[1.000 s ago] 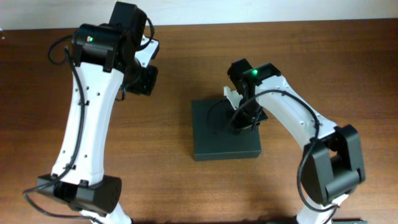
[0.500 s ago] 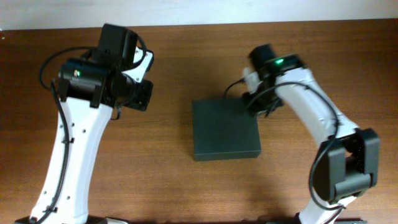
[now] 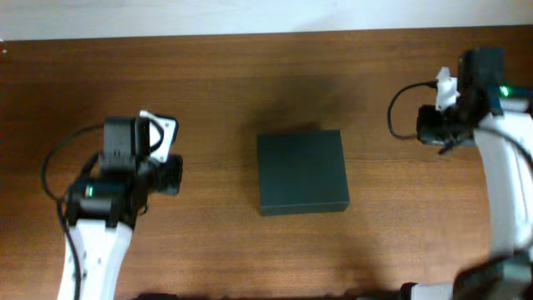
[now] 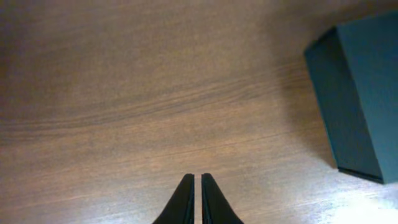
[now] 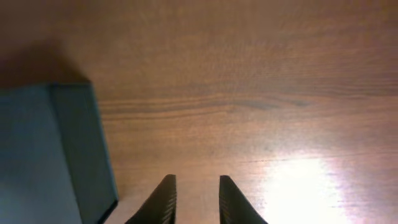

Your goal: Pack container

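Observation:
The container (image 3: 301, 172) is a dark green-black box with its lid shut, lying at the middle of the wooden table. It also shows at the right edge of the left wrist view (image 4: 364, 93) and at the left of the right wrist view (image 5: 50, 155). My left gripper (image 4: 197, 180) is shut and empty, above bare wood well to the left of the box; in the overhead view it sits at the left (image 3: 171, 177). My right gripper (image 5: 196, 182) is partly open and empty, above bare wood to the right of the box; in the overhead view it is at the far right (image 3: 426, 127).
The brown wooden table (image 3: 250, 83) runs to a pale wall at the back edge. Both white arms stand at the table's sides, away from the box. No other loose objects show.
Both arms have pulled away from the middle: the right gripper left the box top and moved to the far right, the left arm swung down to the left. The box lies shut.

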### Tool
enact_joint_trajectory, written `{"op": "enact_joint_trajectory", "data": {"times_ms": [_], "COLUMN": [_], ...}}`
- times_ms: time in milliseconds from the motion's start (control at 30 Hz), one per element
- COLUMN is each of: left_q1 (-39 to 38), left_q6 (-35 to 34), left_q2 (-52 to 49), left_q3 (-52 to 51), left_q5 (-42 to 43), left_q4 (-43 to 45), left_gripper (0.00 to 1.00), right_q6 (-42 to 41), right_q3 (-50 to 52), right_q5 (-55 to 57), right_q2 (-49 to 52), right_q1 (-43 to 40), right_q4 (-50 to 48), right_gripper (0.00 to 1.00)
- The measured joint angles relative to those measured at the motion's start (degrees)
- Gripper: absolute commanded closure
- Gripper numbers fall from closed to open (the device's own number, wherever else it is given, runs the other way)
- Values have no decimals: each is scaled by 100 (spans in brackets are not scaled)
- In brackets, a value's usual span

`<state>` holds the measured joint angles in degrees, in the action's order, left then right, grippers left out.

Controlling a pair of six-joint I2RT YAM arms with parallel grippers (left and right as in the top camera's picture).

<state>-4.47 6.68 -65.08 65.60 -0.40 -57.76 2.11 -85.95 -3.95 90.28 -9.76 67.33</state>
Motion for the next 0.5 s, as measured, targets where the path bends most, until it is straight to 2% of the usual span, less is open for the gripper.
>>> {"op": "enact_joint_trajectory", "data": {"times_ms": [133,200,267,300,333,367,500], "left_q1": [0,0,0,0,0,0,0], "left_q6": [-26,-85,-155,-227,-258,-302,-369], "left_q2": [1038,1521,1856,2070,2199,2337,2627], "left_q3": [-654,-903,-1075,-1207,-1290,-1370,-1445], "left_q5": [26,44,44,61,61,70,59], "left_q4": [166,184,195,229,240,256,269], "left_gripper": [85,70,60,48,1,1,1], "right_q6": [9,11,17,-9,-20,-44,-48], "right_q3": [1185,1810,2223,2437,2555,2673,2806], "right_q5": [-4,-15,-39,-55,-61,-63,-85], "right_q2": [-1609,-2426,-3056,-3442,-3705,-4022,-4992], "right_q1": [0,0,0,0,0,0,0], "right_q4": [-487,-575,-654,-649,-634,-614,-588], "right_gripper": [71,63,57,48,26,1,1]}}
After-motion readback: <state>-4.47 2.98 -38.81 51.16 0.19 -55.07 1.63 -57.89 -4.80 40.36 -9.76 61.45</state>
